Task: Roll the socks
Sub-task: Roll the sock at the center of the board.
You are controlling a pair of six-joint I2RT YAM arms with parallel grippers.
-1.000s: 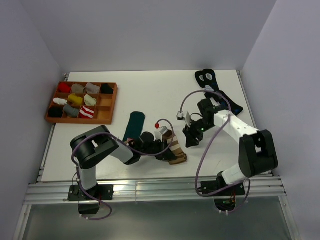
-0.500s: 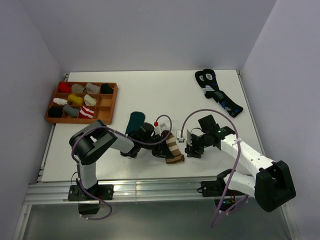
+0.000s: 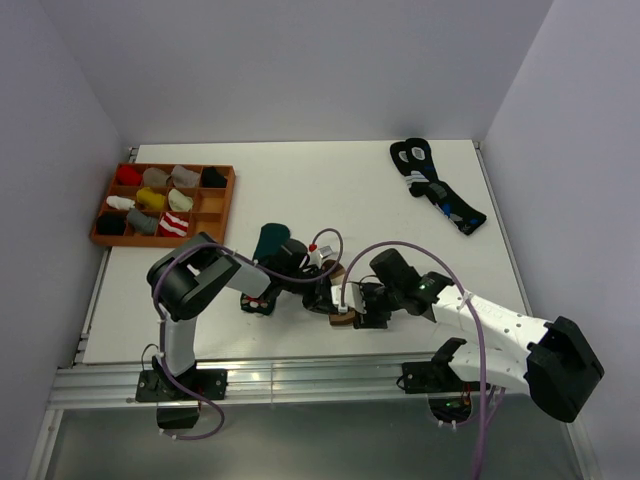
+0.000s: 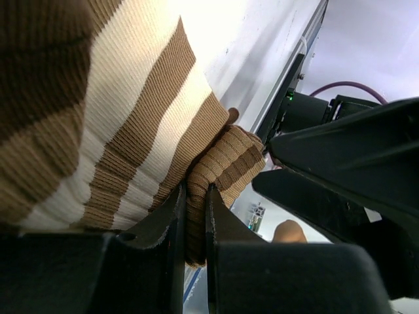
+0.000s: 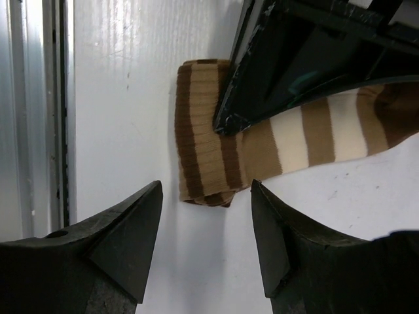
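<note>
The brown soft-knit sock with cream horizontal stripes (image 5: pixel 200 131) lay on the white tabletop (image 3: pixel 300 190) in the lower middle of the overhead frame, near the table's front edge, its ribbed end doubled over on itself. The left gripper (image 4: pixel 194 196) was clamped on this sock: in its own wrist view the two black fingers pinched a ribbed brown fold between them. The right gripper (image 5: pixel 206 193) held nothing, its jaws spread wide around the doubled end. In its wrist view the finger at lower left stood clear of the knit, and the one at lower right was just beside it.

Just left of both grippers in the overhead frame lay the dark green sock (image 3: pixel 268 240), its middle hidden by the left arm (image 3: pixel 230 280). A pair of black socks with blue-and-white marks (image 3: pixel 437 185) lay well apart at the upper right. A brown wooden compartment tray (image 3: pixel 226 205) holding small rolled socks (image 3: pixel 150 200) sat at the upper left.
</note>
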